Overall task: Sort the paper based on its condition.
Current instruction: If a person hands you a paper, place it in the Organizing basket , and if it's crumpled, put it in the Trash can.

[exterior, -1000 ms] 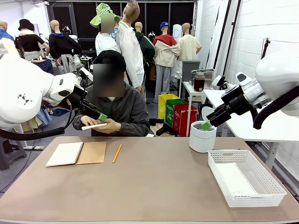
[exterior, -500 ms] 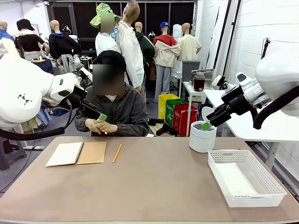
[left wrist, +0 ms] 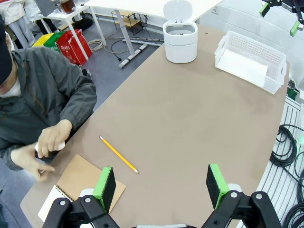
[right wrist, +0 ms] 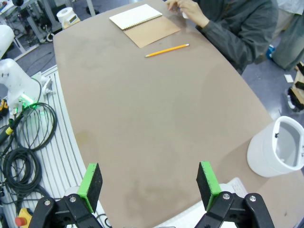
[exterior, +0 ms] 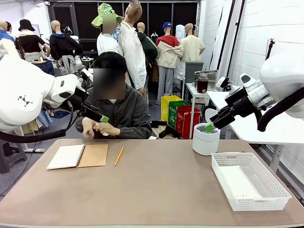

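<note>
The person across the table presses a white paper [left wrist: 37,148] between both hands [exterior: 97,128], and most of it is hidden by the fingers. Another flat sheet of paper [exterior: 236,183] lies in the white mesh basket [exterior: 275,189], which the left wrist view has as paper [left wrist: 245,67] in the basket [left wrist: 223,45]. My left gripper [exterior: 102,118] hangs high over the table, well short of the person's hands; in its wrist view the gripper [left wrist: 160,185] is open and empty. My right gripper [exterior: 209,126] hovers high near the basket, and its own view shows the gripper [right wrist: 148,179] open and empty.
A spiral notebook [exterior: 66,156] lies open on its tan cover [exterior: 93,155] at the far left, with a yellow pencil [exterior: 118,155] beside it. The bin [right wrist: 278,149] stands with its lid up. The brown table [exterior: 152,190] is bare across its middle and front.
The person has drawn the white sheet in and bunched it between both hands; a second ago it stuck out to the left. Neither arm has moved.
</note>
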You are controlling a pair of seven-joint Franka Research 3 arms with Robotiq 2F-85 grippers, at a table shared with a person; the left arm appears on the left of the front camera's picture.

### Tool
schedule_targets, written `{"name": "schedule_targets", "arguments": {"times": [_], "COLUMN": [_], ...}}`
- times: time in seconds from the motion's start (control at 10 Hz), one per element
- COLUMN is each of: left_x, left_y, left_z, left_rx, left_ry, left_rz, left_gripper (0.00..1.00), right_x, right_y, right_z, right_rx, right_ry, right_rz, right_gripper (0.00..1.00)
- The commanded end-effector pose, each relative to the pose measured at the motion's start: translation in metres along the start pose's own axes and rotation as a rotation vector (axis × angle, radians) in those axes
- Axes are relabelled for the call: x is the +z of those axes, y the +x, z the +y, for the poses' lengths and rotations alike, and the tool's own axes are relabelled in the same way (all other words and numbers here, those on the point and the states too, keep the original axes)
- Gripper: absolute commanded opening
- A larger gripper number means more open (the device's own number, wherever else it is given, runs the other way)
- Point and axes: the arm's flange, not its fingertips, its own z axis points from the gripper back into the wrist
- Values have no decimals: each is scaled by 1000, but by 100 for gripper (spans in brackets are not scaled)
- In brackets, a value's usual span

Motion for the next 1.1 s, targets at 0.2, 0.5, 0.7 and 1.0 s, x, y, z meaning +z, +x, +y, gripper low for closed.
{"name": "schedule_targets", "arguments": {"times": [0.2, 0.5, 0.7, 1.0], "left_x": [0, 0, 0, 0], "left_y": [-1, -1, -1, -1], "left_z": [0, 0, 0, 0], "left_rx": [11, 11, 11, 11], "left_ry": [-7, -7, -7, -7], "left_rz": [2, 2, 2, 2], "left_gripper": [100, 100, 100, 100], "right_x": [-1, -1, -1, -1], "right_y": [1, 1, 1, 1], "right_z": [0, 0, 0, 0], "right_rx": [1, 1, 1, 1], "right_ry": [14, 14, 14, 14], "right_rz": [-9, -9, -9, -9], "right_gripper": [100, 100, 100, 100]}}
